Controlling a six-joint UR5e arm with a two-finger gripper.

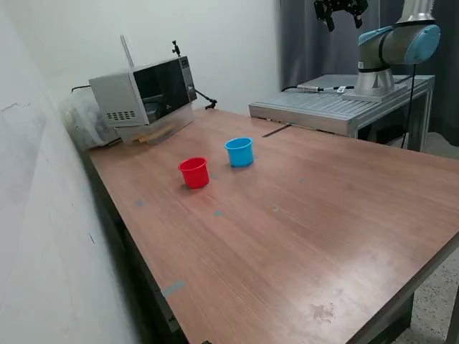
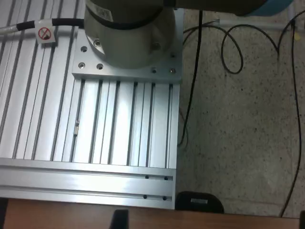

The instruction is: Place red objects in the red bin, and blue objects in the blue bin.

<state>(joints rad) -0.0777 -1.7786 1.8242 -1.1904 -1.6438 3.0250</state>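
The red bin (image 1: 194, 173), a small red cup, stands upright on the wooden table (image 1: 301, 236) toward the exterior view's left. The blue bin (image 1: 239, 152), a light blue cup, stands just beyond it to the right; the two are apart. No red or blue cubes show in either view. My gripper (image 1: 343, 16) hangs high at the top of the exterior view, above the arm's base (image 1: 375, 80), far from both cups. Its two fingers stand apart and hold nothing. The wrist view shows the arm's base (image 2: 126, 33) on the ribbed aluminium plate (image 2: 95, 129).
A grey microwave-like box (image 1: 147, 97) sits at the table's far left corner beside a plastic bag (image 1: 82, 118). The ribbed aluminium plate (image 1: 323, 107) adjoins the table's far edge. A white wall (image 1: 43, 215) runs along the left. Black cables (image 2: 233, 52) lie on the floor.
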